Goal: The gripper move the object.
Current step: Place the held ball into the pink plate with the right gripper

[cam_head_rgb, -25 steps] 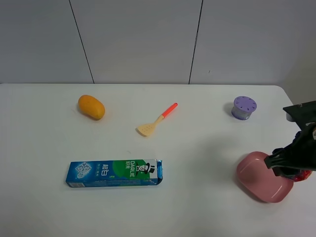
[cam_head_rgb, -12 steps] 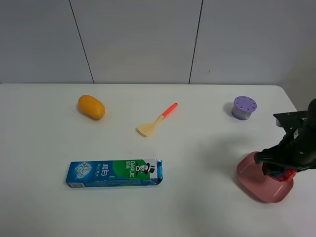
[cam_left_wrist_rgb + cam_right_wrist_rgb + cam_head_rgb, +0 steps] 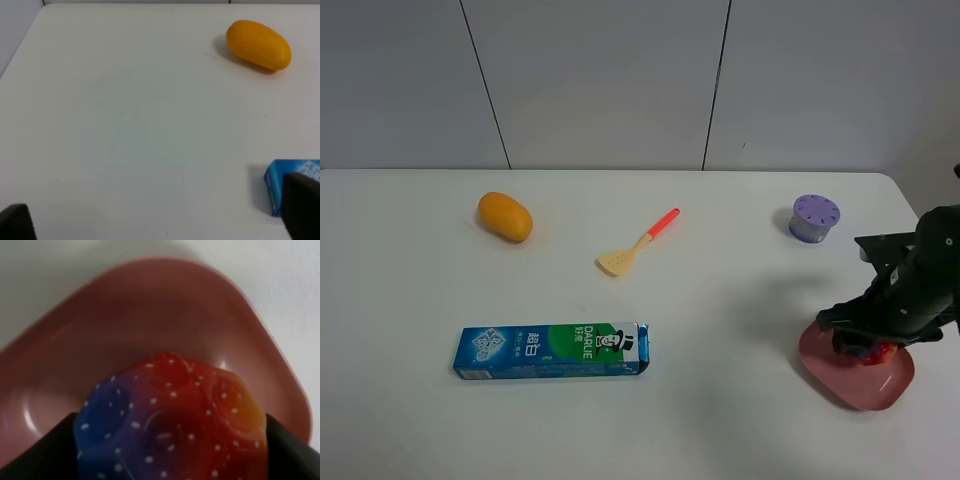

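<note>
The ball [image 3: 170, 420], mottled red, blue and purple with white dots, sits between my right gripper's two dark fingers [image 3: 35, 455], which are shut on it. It hangs over the inside of the pink plate [image 3: 165, 305]; I cannot tell if it touches the plate. In the exterior high view the right gripper [image 3: 865, 348] is over the plate [image 3: 840, 375] at the right edge of the table, and a bit of the red ball [image 3: 882, 350] shows under it. My left gripper [image 3: 157, 220] is open and empty, with its fingers [image 3: 302, 210] wide apart above bare table.
An orange mango [image 3: 505, 217] lies at the back left and also shows in the left wrist view [image 3: 258, 44]. A blue-green toothpaste box [image 3: 552, 350] lies front left. A small spatula [image 3: 638, 243] lies mid-table. A purple lidded container [image 3: 814, 218] stands behind the plate.
My right gripper has moved left with the ball, from the plate's right rim to over its middle. Everything else has stayed put.
</note>
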`<state>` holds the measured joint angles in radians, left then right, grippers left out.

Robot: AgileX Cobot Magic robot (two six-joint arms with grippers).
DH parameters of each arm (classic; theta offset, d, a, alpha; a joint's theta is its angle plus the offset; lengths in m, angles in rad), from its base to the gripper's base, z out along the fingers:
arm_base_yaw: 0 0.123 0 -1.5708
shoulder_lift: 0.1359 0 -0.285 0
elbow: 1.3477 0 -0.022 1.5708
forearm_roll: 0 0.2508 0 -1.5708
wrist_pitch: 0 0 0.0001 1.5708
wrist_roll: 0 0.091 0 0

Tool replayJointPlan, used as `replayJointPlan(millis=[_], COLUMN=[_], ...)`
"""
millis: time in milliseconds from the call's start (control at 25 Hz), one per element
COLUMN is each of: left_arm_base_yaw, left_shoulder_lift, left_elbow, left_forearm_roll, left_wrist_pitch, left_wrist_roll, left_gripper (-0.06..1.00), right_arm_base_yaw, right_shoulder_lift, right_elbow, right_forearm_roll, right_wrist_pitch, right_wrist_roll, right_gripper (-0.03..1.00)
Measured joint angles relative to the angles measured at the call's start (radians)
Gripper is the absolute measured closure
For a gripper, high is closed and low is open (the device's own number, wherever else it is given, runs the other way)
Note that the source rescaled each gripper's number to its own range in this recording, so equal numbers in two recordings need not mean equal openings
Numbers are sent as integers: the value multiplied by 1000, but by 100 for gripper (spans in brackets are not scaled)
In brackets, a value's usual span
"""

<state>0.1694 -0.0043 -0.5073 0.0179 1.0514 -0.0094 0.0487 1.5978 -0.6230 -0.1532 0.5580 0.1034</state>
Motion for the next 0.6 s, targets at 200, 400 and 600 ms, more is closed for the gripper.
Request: replayJointPlan(millis=[200, 400, 600], left_arm_base_yaw=[0, 0, 0], left_shoulder_lift=[0, 0, 0], left_elbow=[0, 0, 0], left_forearm_roll=[0, 0, 0], left_wrist_pitch=[0, 0, 0], left_wrist_roll=[0, 0, 0], left_gripper=[-6, -6, -6], right_arm_base_yaw=[0, 0, 0], right_shoulder_lift=[10, 10, 10], right_elbow=[0, 0, 0], right_forearm_roll=[-11, -11, -12], right_wrist_pitch=[-20, -28, -33], right_wrist_roll=[-7, -7, -7], right_gripper=[97, 97, 92])
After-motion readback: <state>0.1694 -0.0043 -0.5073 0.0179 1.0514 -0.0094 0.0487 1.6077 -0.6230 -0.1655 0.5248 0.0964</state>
